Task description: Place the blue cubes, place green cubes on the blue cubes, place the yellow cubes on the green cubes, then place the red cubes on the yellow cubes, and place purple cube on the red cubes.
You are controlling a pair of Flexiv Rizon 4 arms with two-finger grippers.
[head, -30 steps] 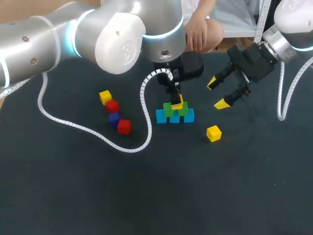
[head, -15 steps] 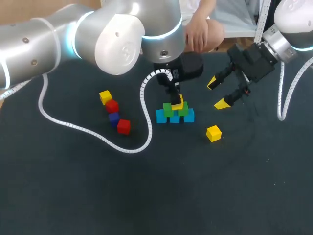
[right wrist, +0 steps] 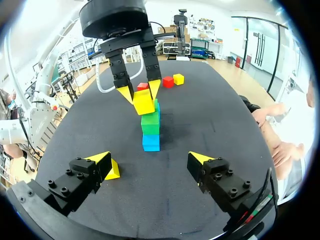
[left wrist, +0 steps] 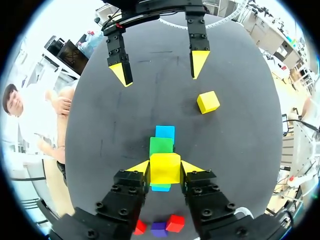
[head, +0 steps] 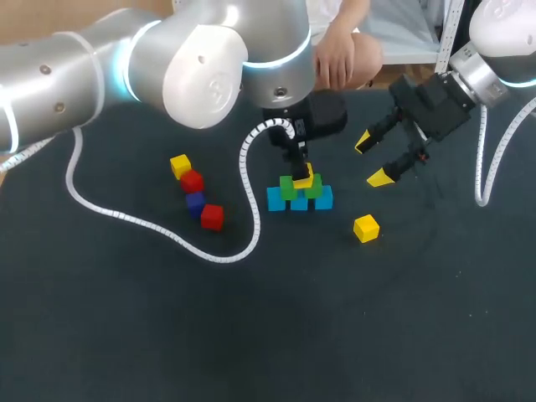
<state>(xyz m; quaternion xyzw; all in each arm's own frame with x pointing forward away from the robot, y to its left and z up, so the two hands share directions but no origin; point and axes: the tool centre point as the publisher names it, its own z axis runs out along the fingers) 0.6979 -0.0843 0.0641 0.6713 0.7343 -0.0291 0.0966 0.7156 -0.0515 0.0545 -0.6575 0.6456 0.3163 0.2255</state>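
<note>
One yellow cube (left wrist: 165, 168) goes onto the green layer, clamped in the left claw (head: 301, 176).

Step three of the stack is in hand. The left claw pinches the cube from two sides over the green cubes (head: 289, 188), which sit on the blue cubes (head: 275, 199) near the middle of the table (head: 335, 335). In the right wrist view the cube looks slightly tilted, and whether it is fully seated cannot be told. The right claw (head: 373, 160) hangs beside the pile, spread wide and holding nothing. I judge the next move calls for squaring the cube and letting go gently, then fetching the second yellow cube (head: 365, 228), loose near the pile. Two red cubes (head: 192, 181), the purple cube (head: 195, 202) and a third yellow cube (head: 180, 165) wait well apart.
</note>
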